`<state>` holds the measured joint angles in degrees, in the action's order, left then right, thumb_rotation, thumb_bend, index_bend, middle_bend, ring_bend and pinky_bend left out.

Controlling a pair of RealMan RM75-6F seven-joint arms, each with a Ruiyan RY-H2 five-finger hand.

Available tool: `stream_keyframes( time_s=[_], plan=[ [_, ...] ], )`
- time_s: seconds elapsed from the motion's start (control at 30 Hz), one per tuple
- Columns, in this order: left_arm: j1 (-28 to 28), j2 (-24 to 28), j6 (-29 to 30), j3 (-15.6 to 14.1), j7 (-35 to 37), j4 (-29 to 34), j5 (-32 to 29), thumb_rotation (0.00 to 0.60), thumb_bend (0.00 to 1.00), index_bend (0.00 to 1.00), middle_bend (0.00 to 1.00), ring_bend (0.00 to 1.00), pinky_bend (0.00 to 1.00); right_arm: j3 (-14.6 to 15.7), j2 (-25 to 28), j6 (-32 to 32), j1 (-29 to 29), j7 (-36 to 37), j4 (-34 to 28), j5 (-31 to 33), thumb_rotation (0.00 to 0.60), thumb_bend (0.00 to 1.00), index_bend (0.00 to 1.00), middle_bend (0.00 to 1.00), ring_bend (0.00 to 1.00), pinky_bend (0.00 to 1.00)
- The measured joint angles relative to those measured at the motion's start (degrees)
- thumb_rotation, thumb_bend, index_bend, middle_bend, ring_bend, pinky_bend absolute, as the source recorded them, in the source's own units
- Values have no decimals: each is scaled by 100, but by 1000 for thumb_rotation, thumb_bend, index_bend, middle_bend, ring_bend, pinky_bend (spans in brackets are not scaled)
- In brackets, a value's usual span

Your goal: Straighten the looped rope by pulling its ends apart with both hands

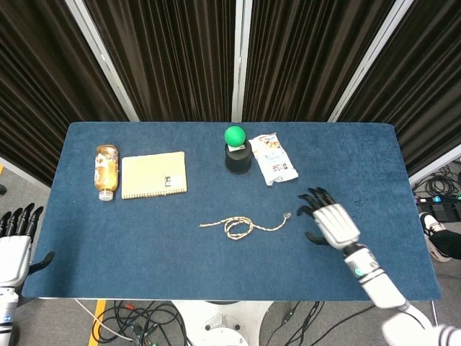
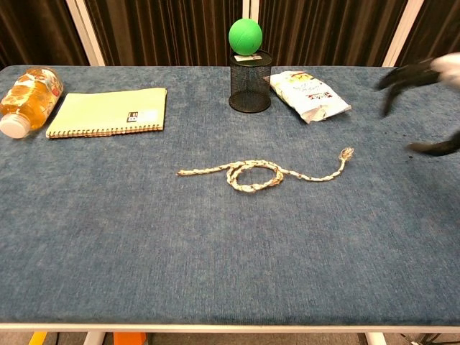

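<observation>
A thin braided rope [image 1: 245, 226] [image 2: 262, 172] lies in the middle of the blue table [image 1: 144, 238], with one loop near its centre. Its left end [image 2: 181, 173] points left; its frayed right end [image 1: 287, 215] [image 2: 347, 152] curls toward the back. My right hand [image 1: 329, 222] [image 2: 424, 79] hovers over the table just right of the frayed end, fingers spread, holding nothing. My left hand [image 1: 14, 241] stays off the table's front left corner, fingers apart and empty; the chest view does not show it.
Along the back stand a lying bottle [image 1: 106, 170], a yellow spiral notebook [image 1: 153, 174], a black mesh cup [image 1: 238, 160] with a green ball [image 1: 235, 135] on top, and a snack bag [image 1: 273, 158]. Cables [image 1: 137, 321] lie on the floor below the front edge.
</observation>
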<state>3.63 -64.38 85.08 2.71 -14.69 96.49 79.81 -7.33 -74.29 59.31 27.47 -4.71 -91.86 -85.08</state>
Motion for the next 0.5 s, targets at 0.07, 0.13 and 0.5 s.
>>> stream_keyframes(
  time_s=[0.07,0.13,0.5],
  plan=[
    [19,7,-55,3,-2,0,-31,600,159,44,2,0,13,-40,-324,-219,207,-103,263,102,600,196,390,154,0,0],
    [39,13,-101,11,3,-5,-66,600,159,44,2,0,13,-60,-632,-384,373,-158,517,185,600,194,402,158,0,0],
    [87,1,-221,27,82,-86,-140,600,159,44,2,0,13,67,-1585,-643,738,-378,1525,331,600,203,460,179,0,0]
  ],
)
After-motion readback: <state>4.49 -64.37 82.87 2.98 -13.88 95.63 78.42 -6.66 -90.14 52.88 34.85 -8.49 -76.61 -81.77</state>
